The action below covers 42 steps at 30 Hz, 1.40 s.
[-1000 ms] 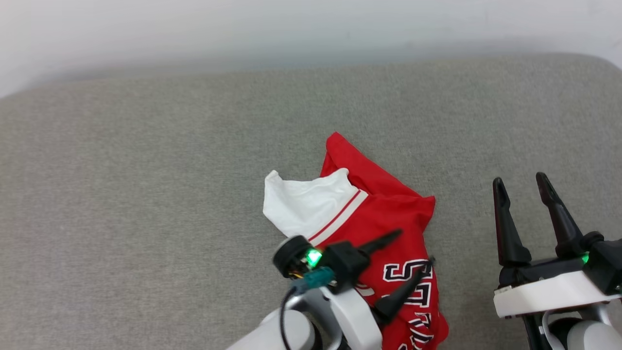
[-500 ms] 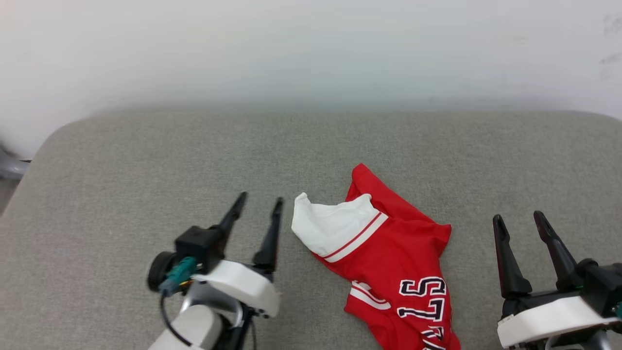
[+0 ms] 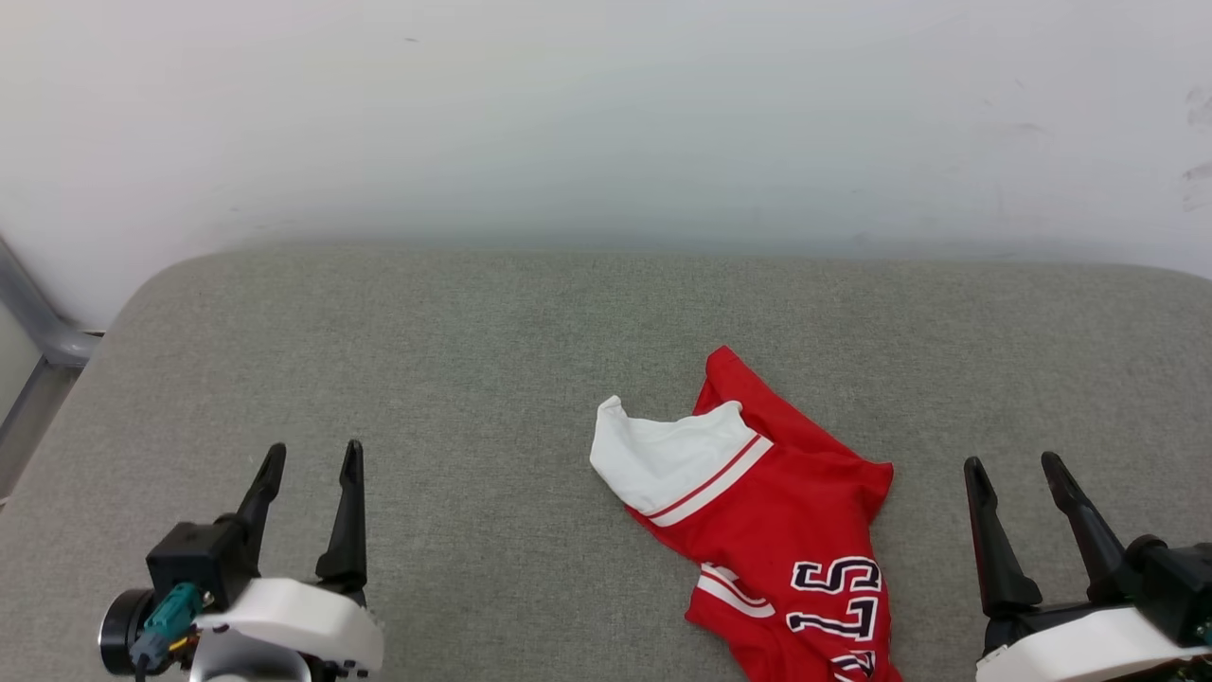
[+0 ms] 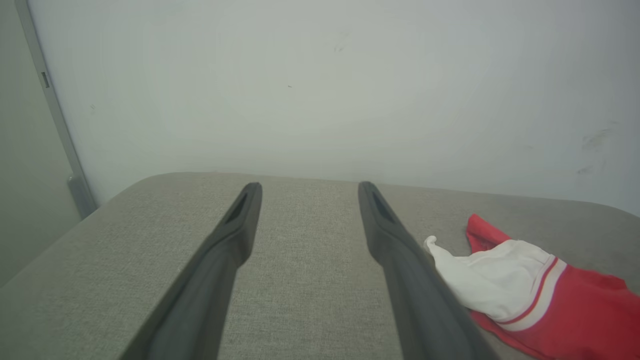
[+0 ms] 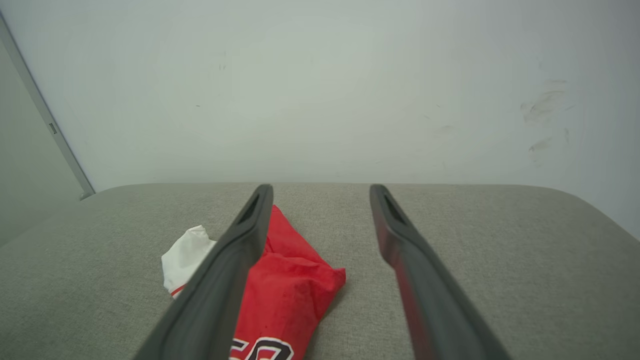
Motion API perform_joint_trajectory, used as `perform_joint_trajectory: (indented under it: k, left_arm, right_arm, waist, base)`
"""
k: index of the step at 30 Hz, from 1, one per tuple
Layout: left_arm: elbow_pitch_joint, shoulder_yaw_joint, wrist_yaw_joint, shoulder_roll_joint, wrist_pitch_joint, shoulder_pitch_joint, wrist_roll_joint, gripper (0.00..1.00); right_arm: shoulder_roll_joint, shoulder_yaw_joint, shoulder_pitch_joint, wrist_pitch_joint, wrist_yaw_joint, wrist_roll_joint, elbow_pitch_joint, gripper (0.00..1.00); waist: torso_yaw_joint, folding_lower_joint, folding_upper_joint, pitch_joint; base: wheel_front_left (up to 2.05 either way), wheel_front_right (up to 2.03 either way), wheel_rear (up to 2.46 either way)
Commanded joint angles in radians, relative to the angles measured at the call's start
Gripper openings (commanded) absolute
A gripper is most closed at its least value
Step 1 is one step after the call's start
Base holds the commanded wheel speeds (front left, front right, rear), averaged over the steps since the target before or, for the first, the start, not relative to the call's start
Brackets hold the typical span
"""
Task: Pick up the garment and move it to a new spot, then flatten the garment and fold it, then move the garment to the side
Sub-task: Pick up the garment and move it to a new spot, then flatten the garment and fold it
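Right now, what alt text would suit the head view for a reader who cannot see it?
A crumpled red jersey with a white panel and black lettering lies on a grey padded surface, right of centre. The left gripper at lower left and the right gripper at lower right both stand open, clear of it.

Tapered black fingers (image 3: 348,511) sit on glossy white wrist shells (image 3: 294,616), with a teal connector (image 3: 169,611) on the left one.
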Motion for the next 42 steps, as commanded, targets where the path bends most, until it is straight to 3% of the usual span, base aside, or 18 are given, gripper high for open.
perform_joint_trajectory:
  k: [1, 17, 28, 36, 42]
  left_arm:
    - [-0.009, 0.000, 0.004, 0.007, -0.002, 0.021, 0.008, 1.00]
    - [-0.014, -0.050, -0.012, 0.006, 0.059, -0.009, 0.006, 1.00]
    - [0.097, -0.182, -0.095, -0.064, 0.392, -0.269, -0.045, 1.00]
    - [0.252, -0.238, -0.186, -0.117, 0.585, -0.482, -0.094, 1.00]
    - [0.378, -0.263, -0.228, -0.122, 0.697, -0.603, -0.105, 1.00]
  right_arm:
    - [0.001, -0.001, 0.012, 0.003, 0.000, 0.006, -0.005, 1.00]
    - [0.001, -0.001, 0.004, 0.001, 0.000, 0.009, -0.010, 1.00]
    - [0.001, 0.011, -0.045, 0.002, 0.000, 0.017, -0.028, 1.00]
    - [0.001, 0.025, -0.107, -0.030, 0.000, 0.036, -0.011, 1.00]
    - [0.001, 0.039, -0.146, -0.065, 0.000, 0.052, 0.019, 1.00]
  waist:
    - [0.001, 0.0002, 0.0000, -0.002]
    - [-0.007, 0.0002, 0.0000, 0.006]
    - [-0.056, 0.0002, 0.0000, 0.112]
    - [-0.131, 0.0002, 0.0000, 0.233]
    - [-0.185, 0.0002, 0.0000, 0.302]
  base:
    - [0.00, 0.00, 0.00]
    - [0.00, 0.00, 0.00]
    - [0.00, 0.00, 0.00]
    - [0.00, 0.00, 0.00]
    - [0.00, 0.00, 0.00]
